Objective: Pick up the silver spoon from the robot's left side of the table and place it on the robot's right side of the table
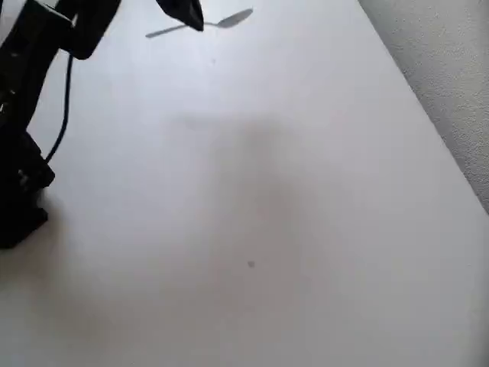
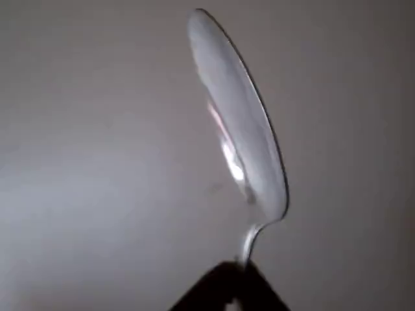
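The hand [image 1: 192, 17] is clamped on the spoon [image 1: 229, 21], near the neck of the handle, at the far side of the white worktop [image 1: 252, 191] in the overhead view. I think the spoon is now being carried. To do this well, the grip should stay tight and the move should be slow, because the thin handle could slip or turn. The overhead view shows both ends sticking out. The wrist view shows the bowl [image 2: 237, 116] close up, tilted on its edge.

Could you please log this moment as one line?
phase: carry | gripper: shut on spoon, at the neck | spoon: off table, near top edge overhead
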Available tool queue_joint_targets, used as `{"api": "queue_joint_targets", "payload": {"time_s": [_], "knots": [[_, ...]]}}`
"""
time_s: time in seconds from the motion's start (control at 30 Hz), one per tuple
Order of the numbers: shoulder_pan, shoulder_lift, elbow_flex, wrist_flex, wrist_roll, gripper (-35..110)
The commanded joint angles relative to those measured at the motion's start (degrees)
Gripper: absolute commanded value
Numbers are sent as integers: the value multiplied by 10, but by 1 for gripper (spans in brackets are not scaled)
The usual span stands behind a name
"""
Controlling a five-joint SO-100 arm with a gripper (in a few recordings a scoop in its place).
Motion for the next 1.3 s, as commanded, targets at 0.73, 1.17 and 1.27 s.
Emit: {"api": "queue_joint_targets", "payload": {"time_s": [0.73, 1.17, 1.27], "knots": [[381, 973, 1176, -424, -134, -1], [570, 644, 1131, -658, -187, -1], [619, 538, 1029, -661, -198, -1]]}}
